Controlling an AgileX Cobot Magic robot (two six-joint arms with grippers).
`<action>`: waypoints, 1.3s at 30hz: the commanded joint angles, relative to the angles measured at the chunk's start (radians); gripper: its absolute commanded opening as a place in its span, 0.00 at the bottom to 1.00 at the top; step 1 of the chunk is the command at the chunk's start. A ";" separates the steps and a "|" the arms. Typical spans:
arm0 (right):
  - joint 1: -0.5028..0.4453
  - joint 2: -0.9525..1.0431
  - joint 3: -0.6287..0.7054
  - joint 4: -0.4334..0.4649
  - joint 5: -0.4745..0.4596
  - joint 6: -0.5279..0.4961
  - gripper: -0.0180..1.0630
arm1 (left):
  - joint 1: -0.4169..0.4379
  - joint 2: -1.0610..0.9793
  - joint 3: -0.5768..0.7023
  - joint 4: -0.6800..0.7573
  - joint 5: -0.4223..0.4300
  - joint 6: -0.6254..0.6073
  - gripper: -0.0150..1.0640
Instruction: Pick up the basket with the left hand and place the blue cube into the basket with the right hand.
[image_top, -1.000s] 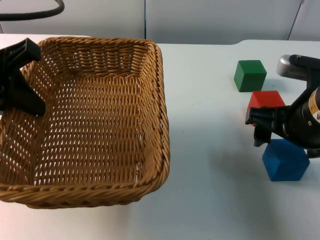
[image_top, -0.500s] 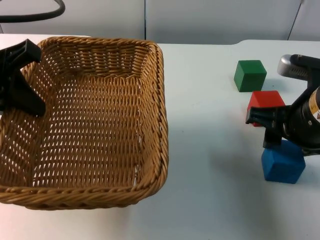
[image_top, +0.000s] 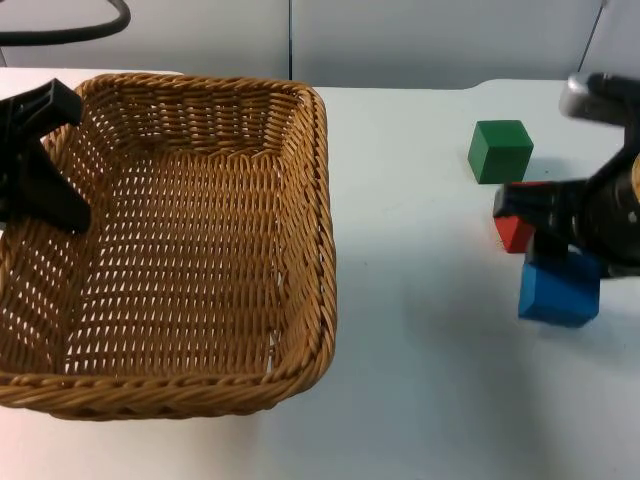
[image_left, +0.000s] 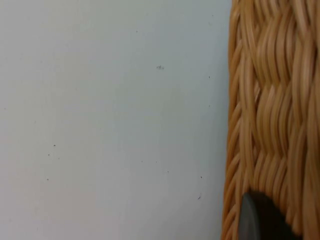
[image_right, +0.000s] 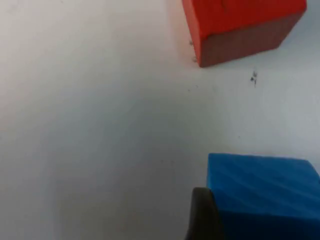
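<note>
Blue cube, smooth and matte, now pinched in right end effector and risen off white worktop since a moment ago, clear of red cube; ready to carry over. Woven wicker basket, rim clamped by left end effector, unmoved

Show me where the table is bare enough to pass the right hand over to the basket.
Bare table runs between the basket rim and the cubes, and on along the near edge. The far right is crowded: the green cube, the red cube, and the right hand shut on the blue cube. The left hand holds the basket's left rim.
</note>
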 joint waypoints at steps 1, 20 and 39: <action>0.022 -0.063 -0.011 -0.002 0.023 -0.035 0.01 | 0.001 -0.014 0.001 -0.019 0.020 0.001 0.01; 0.391 -0.143 -0.558 0.137 0.210 -0.467 0.01 | 0.001 -0.014 0.001 -0.019 0.018 0.001 0.01; 0.505 0.240 -0.722 0.263 0.262 -0.621 0.01 | 0.001 -0.014 0.001 -0.021 0.022 0.001 0.01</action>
